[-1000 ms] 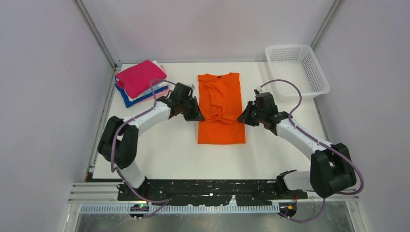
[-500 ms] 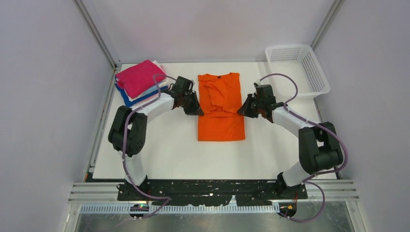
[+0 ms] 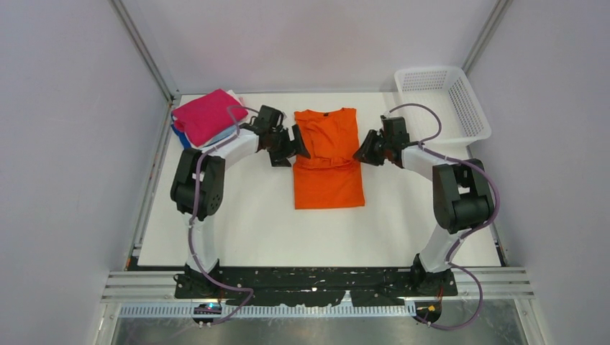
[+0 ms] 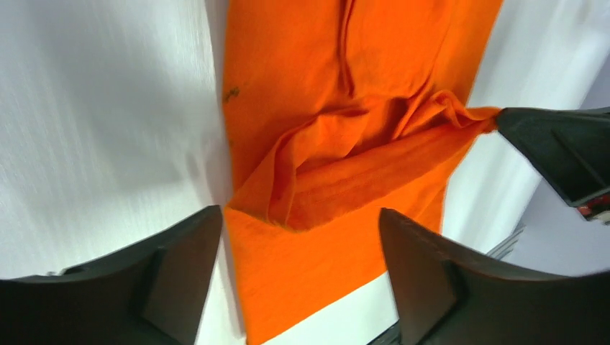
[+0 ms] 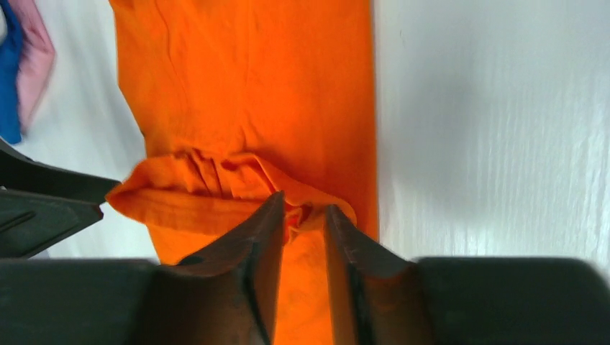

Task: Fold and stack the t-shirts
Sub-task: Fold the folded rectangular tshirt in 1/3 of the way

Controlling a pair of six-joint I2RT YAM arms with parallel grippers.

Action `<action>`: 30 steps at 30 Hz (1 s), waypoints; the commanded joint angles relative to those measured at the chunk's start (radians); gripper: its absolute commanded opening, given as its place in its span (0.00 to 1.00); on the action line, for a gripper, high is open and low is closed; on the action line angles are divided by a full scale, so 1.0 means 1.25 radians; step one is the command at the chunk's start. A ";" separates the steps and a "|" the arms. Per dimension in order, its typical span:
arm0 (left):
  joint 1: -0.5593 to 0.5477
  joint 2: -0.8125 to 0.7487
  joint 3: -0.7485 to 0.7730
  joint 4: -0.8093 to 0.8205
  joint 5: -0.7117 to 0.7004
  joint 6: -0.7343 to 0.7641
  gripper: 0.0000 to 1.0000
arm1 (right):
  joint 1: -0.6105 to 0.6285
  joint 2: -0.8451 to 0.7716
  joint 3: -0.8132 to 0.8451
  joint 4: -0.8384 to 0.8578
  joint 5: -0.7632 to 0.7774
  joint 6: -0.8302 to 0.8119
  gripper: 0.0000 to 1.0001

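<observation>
The bright orange t-shirt (image 3: 327, 183) lies flat mid-table, neck label to the back, with a raised crosswise fold (image 3: 327, 157) across its middle. My left gripper (image 3: 290, 147) sits at the fold's left end, open wide; in the left wrist view (image 4: 300, 215) the fold's crumpled end (image 4: 324, 72) lies between the fingers. My right gripper (image 3: 362, 152) is at the fold's right end. Its jaws (image 5: 303, 205) stand a little apart, a crumpled bit of the fold (image 5: 216, 180) loose between the tips. The other t-shirts are stacked (image 3: 208, 115) at back left, magenta on top.
A white mesh basket (image 3: 442, 104) stands at the back right corner. The stack's pink (image 5: 32, 65) and blue (image 5: 8, 72) edges show in the right wrist view. Bare white tabletop (image 3: 252, 230) lies in front of the orange shirt.
Both grippers moved toward the back, carrying the shirt's fold with them. Both were shut on the cloth; now the left has opened wide and the right has parted a little.
</observation>
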 commanded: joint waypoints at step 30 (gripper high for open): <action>-0.001 -0.513 -0.534 0.128 -0.018 -0.020 1.00 | 0.211 0.064 0.089 0.121 -0.036 -0.073 0.96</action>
